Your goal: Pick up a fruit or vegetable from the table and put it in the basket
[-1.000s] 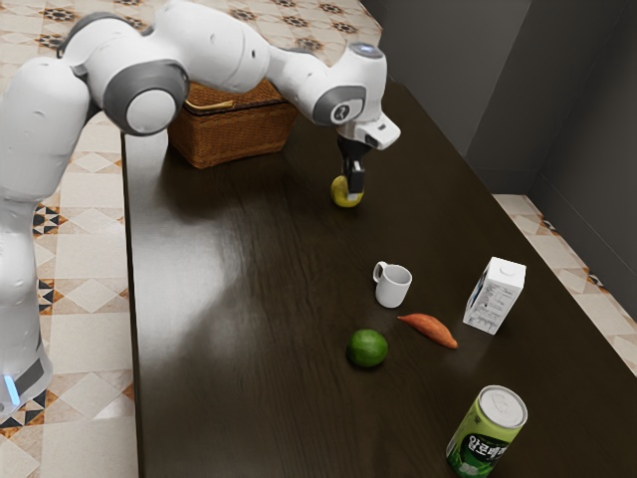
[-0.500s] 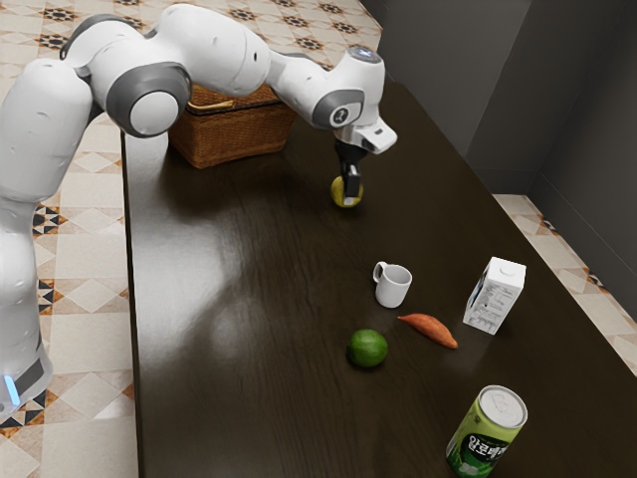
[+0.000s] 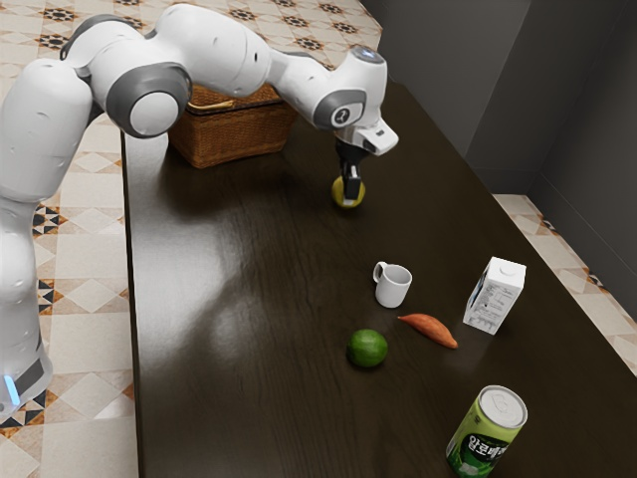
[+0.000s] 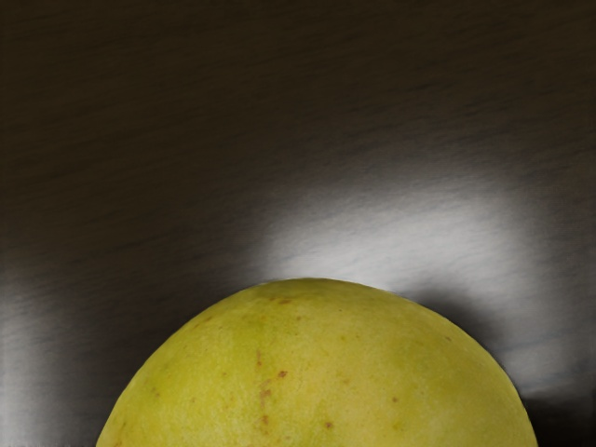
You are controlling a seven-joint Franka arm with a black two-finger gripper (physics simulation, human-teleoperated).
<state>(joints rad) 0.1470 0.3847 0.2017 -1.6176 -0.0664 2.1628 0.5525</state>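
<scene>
Surface (image 3: 234, 299): dark wood, long, with a soft pale sheen. In the wrist view, a bright patch of the same sheen lies beyond the fruit.

Arm (image 3: 209, 50): white with grey joints, entering from the exterior view's left and bent downward at the wrist.

Basket (image 3: 234, 134): brown wicker, standing toward the far end of the surface; upper part partly hidden behind the arm.

Gripper (image 3: 350, 198): black, pointing down at the yellow fruit (image 4: 317, 372). Fingers: cannot tell whether they are spread or pinching the fruit; the near one covers part of it.

Carton (image 3: 495, 297): white with printed sides, upright, toward the exterior view's right.

Can (image 3: 488, 433): green, pale metal top, upright, nearest the camera of the things on the surface.

Mug (image 3: 394, 287): white, upright, handle toward the exterior view's left; between the fruit and the sweet potato.

Task fruit: yellow, rounded, with small brown specks in the wrist view. Located at the gripper, outside the basket and apart from it. Contact with the surface cannot be made out.

Lime (image 3: 367, 349): green, on the surface near the sweet potato (image 3: 429, 330), which is orange, slender and tapered, lying between lime and carton.
</scene>
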